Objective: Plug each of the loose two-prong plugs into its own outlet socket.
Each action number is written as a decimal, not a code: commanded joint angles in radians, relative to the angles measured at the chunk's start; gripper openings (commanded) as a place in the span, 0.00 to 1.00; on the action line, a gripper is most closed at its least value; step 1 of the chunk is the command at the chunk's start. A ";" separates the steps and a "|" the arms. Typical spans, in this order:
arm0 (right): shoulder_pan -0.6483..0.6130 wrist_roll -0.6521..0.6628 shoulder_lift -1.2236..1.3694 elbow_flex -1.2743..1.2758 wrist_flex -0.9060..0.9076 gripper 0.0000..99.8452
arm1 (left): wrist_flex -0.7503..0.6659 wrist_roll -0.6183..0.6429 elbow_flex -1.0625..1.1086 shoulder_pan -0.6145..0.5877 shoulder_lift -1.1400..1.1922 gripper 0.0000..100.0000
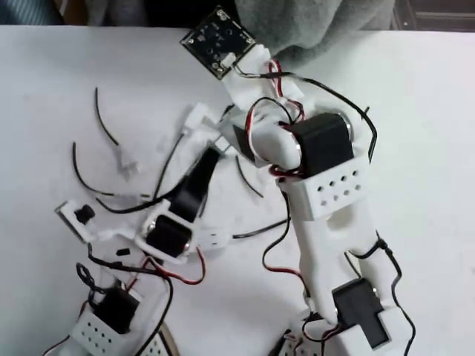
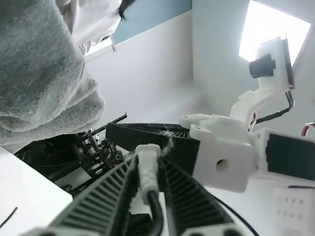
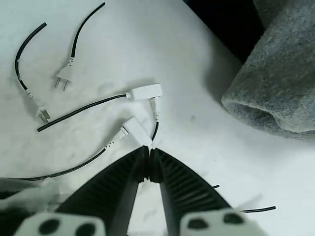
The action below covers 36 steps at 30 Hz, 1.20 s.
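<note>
Holding plug [image 2: 147, 173] clamped in my left gripper [image 2: 148, 161]; right gripper [image 3: 148, 156] fingers pinched narrow. Prob mating step: nxt, line prongs w/ socket [image 1: 199, 116] at 11 o'clock.

Robotics lab bench: plain white tabletop [image 1: 415, 111], white 3D-printed robot arm [image 1: 326, 222] w/ exposed red/black wiring, white two-prong plugs on short black cables [image 3: 63, 78], rectangular ceiling light panel [image 2: 275, 29].

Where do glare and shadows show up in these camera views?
Left wrist view: a bright ceiling light glares behind, leaving the fingers and the white plug they grip backlit. Right wrist view: the grey fabric casts a soft shadow on the table. High view: even light, no glare on the table.
</note>
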 commanded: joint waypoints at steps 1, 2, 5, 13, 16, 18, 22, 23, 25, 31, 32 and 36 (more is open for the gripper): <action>0.008 0.012 -0.013 -0.037 -0.024 0.02 | 0.000 0.006 -0.003 0.016 -0.007 0.02; 0.012 0.012 -0.013 -0.037 -0.021 0.02 | 0.000 0.006 -0.003 0.016 -0.007 0.02; 0.090 0.014 -0.021 -0.063 -0.007 0.02 | 0.002 0.006 -0.003 0.015 -0.007 0.02; 0.547 0.135 -0.079 -0.163 0.097 0.02 | 0.061 -0.064 -0.008 -0.022 -0.007 0.02; 0.754 0.149 -0.124 -0.133 0.096 0.02 | 0.063 -0.103 -0.005 -0.093 -0.007 0.02; 0.860 0.152 -0.156 -0.104 0.096 0.02 | 0.066 -0.112 -0.003 -0.151 -0.007 0.02; 0.984 0.295 -0.232 0.035 0.096 0.02 | 0.163 -0.115 -0.003 -0.232 -0.007 0.02; 1.001 0.322 -0.259 0.084 0.096 0.02 | 0.201 -0.115 -0.003 -0.251 -0.005 0.02; 1.023 0.348 -0.314 0.187 0.096 0.02 | 0.261 -0.115 -0.003 -0.288 -0.005 0.02; 1.032 0.354 -0.495 0.512 0.077 0.02 | 0.328 -0.137 -0.003 -0.360 -0.005 0.02; 1.030 0.362 -0.526 0.571 0.059 0.02 | 0.341 -0.178 -0.003 -0.360 -0.005 0.02; 1.030 0.338 -0.607 0.833 -0.085 0.02 | 0.373 -0.440 -0.003 -0.338 -0.004 0.02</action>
